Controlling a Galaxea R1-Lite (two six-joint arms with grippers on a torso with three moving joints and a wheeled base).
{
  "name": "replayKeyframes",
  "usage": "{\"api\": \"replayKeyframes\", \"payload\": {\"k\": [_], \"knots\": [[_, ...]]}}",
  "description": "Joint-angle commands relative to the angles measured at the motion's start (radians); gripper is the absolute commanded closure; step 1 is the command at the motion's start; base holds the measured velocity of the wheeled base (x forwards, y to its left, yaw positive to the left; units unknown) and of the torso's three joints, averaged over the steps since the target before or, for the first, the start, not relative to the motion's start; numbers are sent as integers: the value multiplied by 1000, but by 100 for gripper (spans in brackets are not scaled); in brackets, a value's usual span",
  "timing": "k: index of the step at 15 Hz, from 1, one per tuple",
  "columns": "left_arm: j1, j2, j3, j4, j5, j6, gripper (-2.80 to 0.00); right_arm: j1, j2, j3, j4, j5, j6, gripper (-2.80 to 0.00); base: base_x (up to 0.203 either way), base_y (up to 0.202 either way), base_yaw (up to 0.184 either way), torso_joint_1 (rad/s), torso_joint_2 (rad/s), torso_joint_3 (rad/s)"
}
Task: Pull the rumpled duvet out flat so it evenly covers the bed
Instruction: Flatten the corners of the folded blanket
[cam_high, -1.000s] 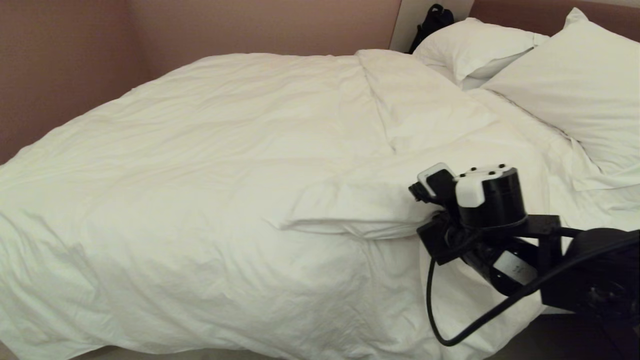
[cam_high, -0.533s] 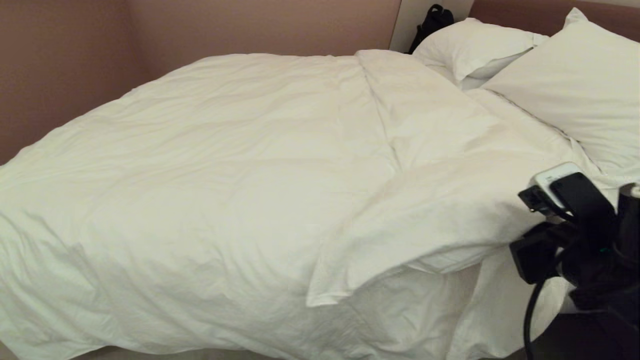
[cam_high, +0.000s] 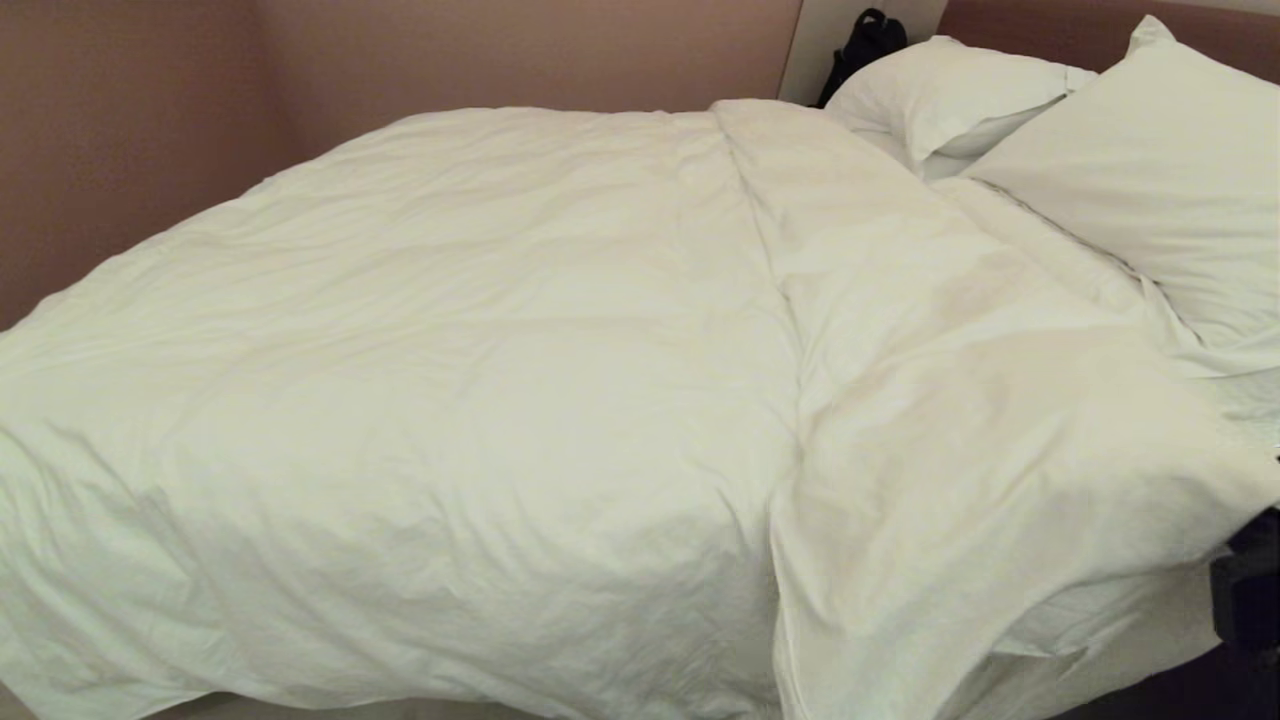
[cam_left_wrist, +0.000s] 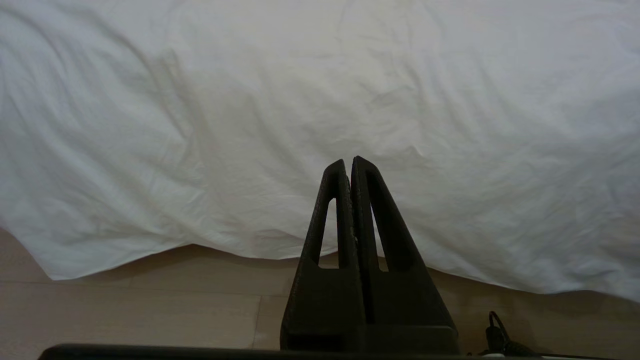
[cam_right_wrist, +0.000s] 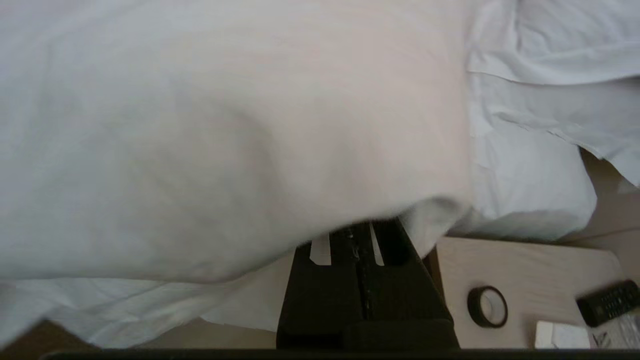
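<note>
The fingertips of the right gripper (cam_right_wrist: 362, 235) are covered by the edge of the duvet (cam_right_wrist: 225, 140), which is blurred in the right wrist view. In the head view only a dark sliver of the right arm (cam_high: 1250, 590) is seen, cut off at the right edge. The bed (cam_high: 1130, 650) is almost wholly hidden under the duvet. A dark object (cam_high: 865, 45) behind the far pillow (cam_high: 950, 95) is partly concealed and cannot be identified.
</note>
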Motion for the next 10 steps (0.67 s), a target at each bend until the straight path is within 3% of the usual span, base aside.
{"api": "replayKeyframes", "payload": {"k": [1, 5, 10], "knots": [[0, 0, 0, 0, 0, -1, 0, -19, -164, 10, 117, -2, -2, 0, 0, 0, 0, 0, 0, 0], [0, 0, 0, 0, 0, -1, 0, -37, -386, 12, 353, -4, -1, 0, 0, 0, 0, 0, 0, 0], [0, 0, 0, 0, 0, -1, 0, -39, -510, 29, 460, -7, 33, 0, 0, 0, 0, 0, 0, 0]]}}
